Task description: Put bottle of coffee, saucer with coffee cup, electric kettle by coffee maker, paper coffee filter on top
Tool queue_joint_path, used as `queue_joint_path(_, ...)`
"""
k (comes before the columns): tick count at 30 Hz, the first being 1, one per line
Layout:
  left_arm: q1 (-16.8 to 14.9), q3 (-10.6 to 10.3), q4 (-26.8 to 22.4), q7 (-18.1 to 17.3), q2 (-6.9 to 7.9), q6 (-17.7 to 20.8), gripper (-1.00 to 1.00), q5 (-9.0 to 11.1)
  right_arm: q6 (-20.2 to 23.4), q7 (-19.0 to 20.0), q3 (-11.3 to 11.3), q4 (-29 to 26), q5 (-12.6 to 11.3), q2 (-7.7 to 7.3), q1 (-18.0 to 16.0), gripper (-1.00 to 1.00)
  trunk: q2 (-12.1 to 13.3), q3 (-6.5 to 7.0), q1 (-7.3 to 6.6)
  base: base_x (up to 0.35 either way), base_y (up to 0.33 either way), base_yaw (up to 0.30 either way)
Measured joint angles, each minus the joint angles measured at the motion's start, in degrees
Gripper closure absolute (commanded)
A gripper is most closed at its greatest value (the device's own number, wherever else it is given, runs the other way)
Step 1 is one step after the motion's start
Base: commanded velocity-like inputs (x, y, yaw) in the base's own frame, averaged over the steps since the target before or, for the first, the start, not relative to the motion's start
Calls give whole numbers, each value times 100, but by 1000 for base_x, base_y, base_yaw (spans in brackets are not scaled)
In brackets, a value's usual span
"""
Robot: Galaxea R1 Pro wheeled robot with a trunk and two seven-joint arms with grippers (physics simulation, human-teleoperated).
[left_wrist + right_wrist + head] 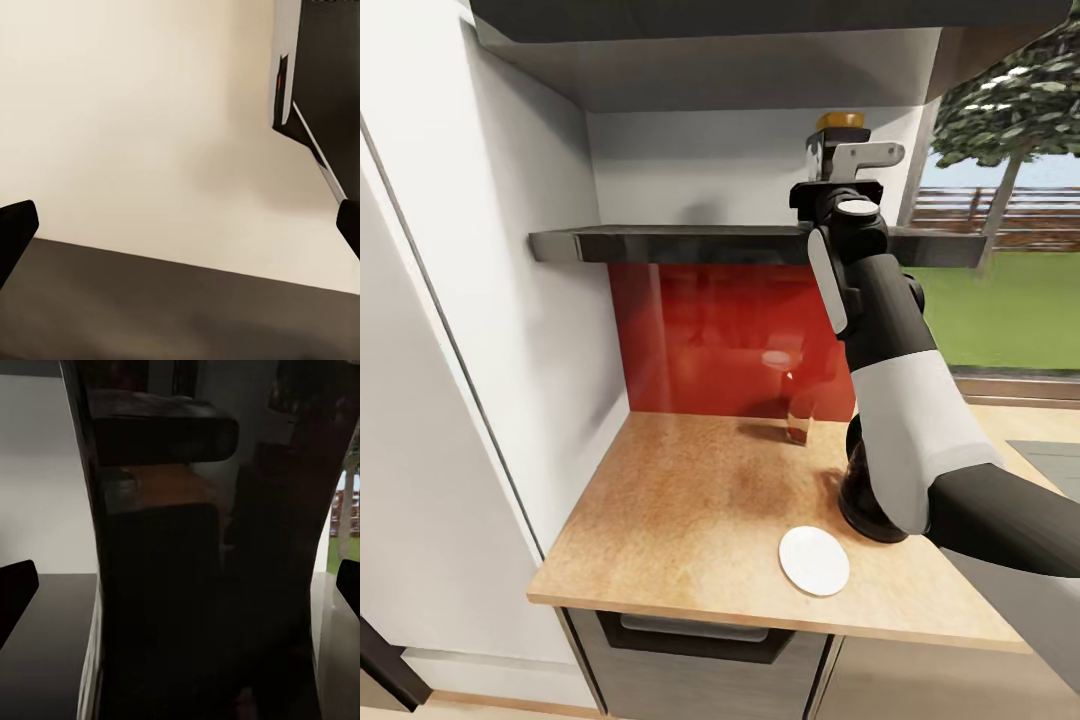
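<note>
Though arm-hidden, bottle of coffee shelved.

Open countertop left of saucer; shelf overhead, wall beside.

The head camera looks forward and down over the kitchen countertop and kitchen shelf, the right wrist camera sits tight against a dark jar, the left faces a pale wall.

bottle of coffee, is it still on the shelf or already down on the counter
Still on the kitchen shelf: the bottle of coffee shows its yellow cap above the right hand, which is raised to it. The hand does not grip it.
</note>
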Motion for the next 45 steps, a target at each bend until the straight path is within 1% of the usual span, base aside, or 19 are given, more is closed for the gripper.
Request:
queue_joint_path(3, 0, 0, 0, 0, -4, -1, -100, -2, 4, 0, -1, -1, 7, 0, -1, -100, 0, 0, 0, 1, 0, 0)
queue_joint_path(4, -1, 0, 0, 0, -5, -1, -100, -1, 5, 0, -1, -1, 8, 0, 0, 100, 0, 0, 0, 0, 0, 0)
queue_joint_path(18, 0, 8, 0, 0, -5, -1, -100, 0, 14, -2, -5, -13, 66, 0, 0, 100, -2, 1, 0, 0, 0, 0)
queue_joint_path(32, -2, 17, -8, -8, 12, -37, -100, -2, 11, -10, 9, -14, 57, 0, 1, 100, -1, 1, 0, 0, 0, 0)
queue_joint_path(34, -1, 18, -9, -7, 12, -42, -100, -4, 11, -12, 8, -20, 27, 0, 0, 100, 0, 0, 0, 0, 0, 0)
queue_joint_path(39, -2, 18, -7, -5, 12, -47, -100, -6, 7, -12, 9, -219, 12, 0, 2, 100, 0, 0, 0, 0, 0, -4)
queue_joint_path(45, -1, 17, -3, -3, 13, -54, -100, -7, 12, -12, 8, -300, 16, -1, 3, 100, 0, 25, 0, 0, 0, -193)
